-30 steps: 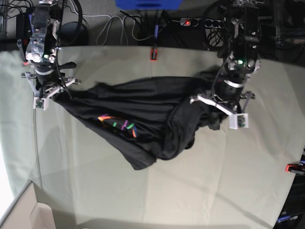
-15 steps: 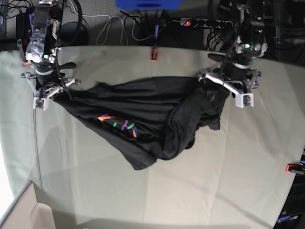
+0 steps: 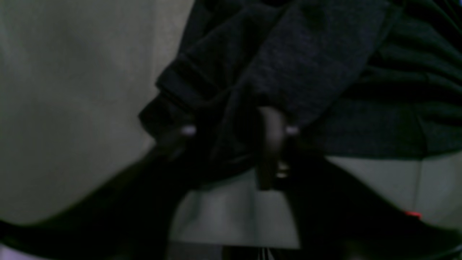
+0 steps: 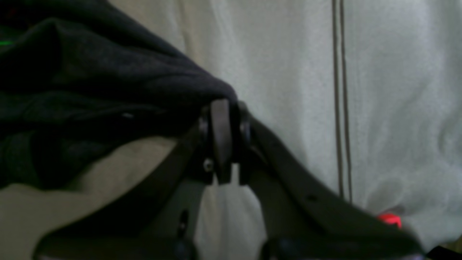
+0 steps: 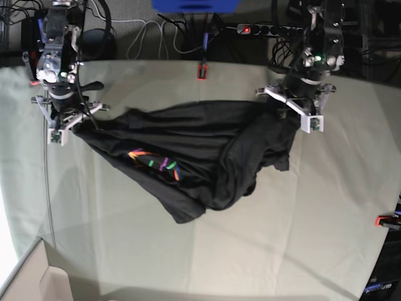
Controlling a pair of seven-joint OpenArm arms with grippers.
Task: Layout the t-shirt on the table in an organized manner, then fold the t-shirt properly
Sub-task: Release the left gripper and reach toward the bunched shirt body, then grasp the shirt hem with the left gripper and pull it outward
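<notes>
The black t-shirt (image 5: 188, 150) lies bunched and stretched across the table (image 5: 282, 238), with its rainbow line graphic (image 5: 156, 163) facing up at left of centre. My left gripper (image 5: 289, 111), at the right in the base view, is closing on the shirt's right end; the wrist view shows its fingers (image 3: 269, 144) parted over dark fabric (image 3: 306, 65). My right gripper (image 5: 74, 123), at the left in the base view, is shut on the shirt's left corner; its fingers (image 4: 221, 137) clamp the fabric (image 4: 108, 94) just above the cloth.
Red-orange clamps sit at the far edge (image 5: 202, 71) and the right edge (image 5: 383, 220). Cables and a power strip (image 5: 263, 29) lie behind the table. A pale box corner (image 5: 31, 282) sits at the front left.
My left gripper has moved down and toward the far edge, to the shirt's right end. My right gripper holds its corner almost still.
</notes>
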